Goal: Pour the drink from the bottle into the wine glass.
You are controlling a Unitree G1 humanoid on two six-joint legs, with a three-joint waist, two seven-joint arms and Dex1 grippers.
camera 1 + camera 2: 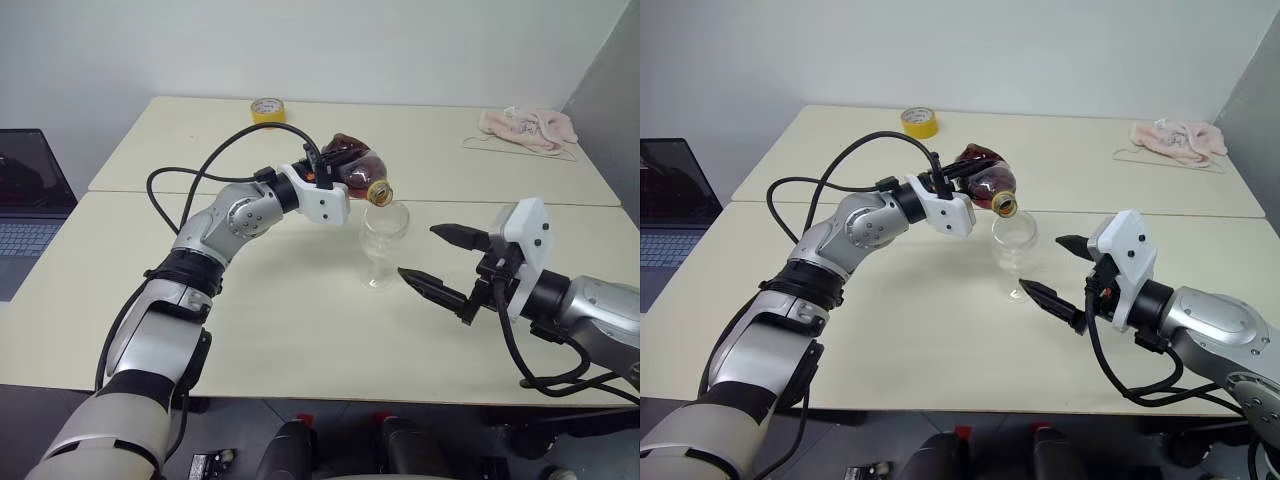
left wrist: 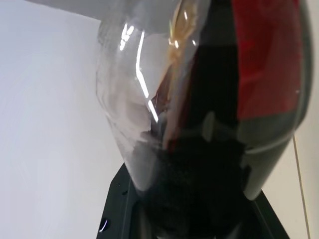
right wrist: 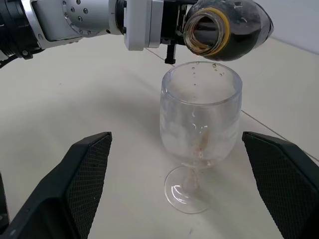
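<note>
Bottle (image 1: 352,163) in left gripper (image 1: 322,172): clear glossy plastic. Wine glass (image 3: 200,130) betw. right gripper (image 3: 182,186) fingers: clear, shiny. Finger pads (image 3: 90,174): matt black, textured. Table (image 1: 300,330): smooth matt.

There are 2 hands: the left hand (image 1: 335,180) and the right hand (image 1: 436,262). There is 1 bottle (image 1: 355,165), clamped in the left hand, with 1 yellow-orange ring at its open mouth and the drink (image 3: 244,37) dark inside it. There is 1 wine glass (image 1: 383,238). The 2 tabletops (image 1: 300,320) sit edge to edge and carry 1 roll of yellow tape (image 1: 267,110) and 1 pink cloth (image 1: 527,127). There is 1 laptop (image 1: 30,205) off to the side.
</note>
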